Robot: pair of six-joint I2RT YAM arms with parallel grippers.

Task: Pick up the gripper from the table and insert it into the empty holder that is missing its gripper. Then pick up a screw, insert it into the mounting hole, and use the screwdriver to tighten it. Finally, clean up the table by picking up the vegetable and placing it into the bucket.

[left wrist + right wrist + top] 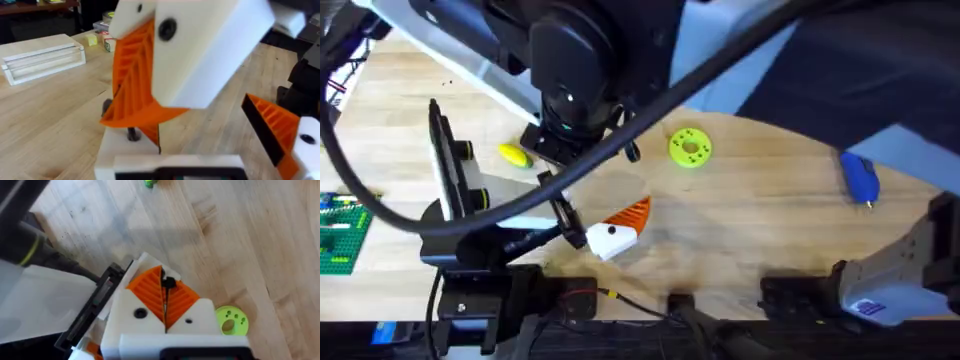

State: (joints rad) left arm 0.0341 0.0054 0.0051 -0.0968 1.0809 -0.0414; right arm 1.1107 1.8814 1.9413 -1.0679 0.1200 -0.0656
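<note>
While hanging high over the middle of the worktop, pinches a small dark screw between the orange pads of the right gripper, clenched tight, presumably to carry it point-first toward its hole. Has, close in front of the left gripper, the right gripper's own white fingers and orange pads. Keeps that left gripper released, its fingers wide apart. Leaves the blue screwdriver lying far to the right, near the worktop edge and well apart from both arms, handy on the right arm's side for the tightening step. Leaves the yellow vegetable untouched on the left, and a flat green disc just beyond the right gripper. Calls for care: little room between the two arms over the middle, with a black cable slung across, so favours a slow, straight approach. Finds bare wood between disc and screwdriver for backing off.
</note>
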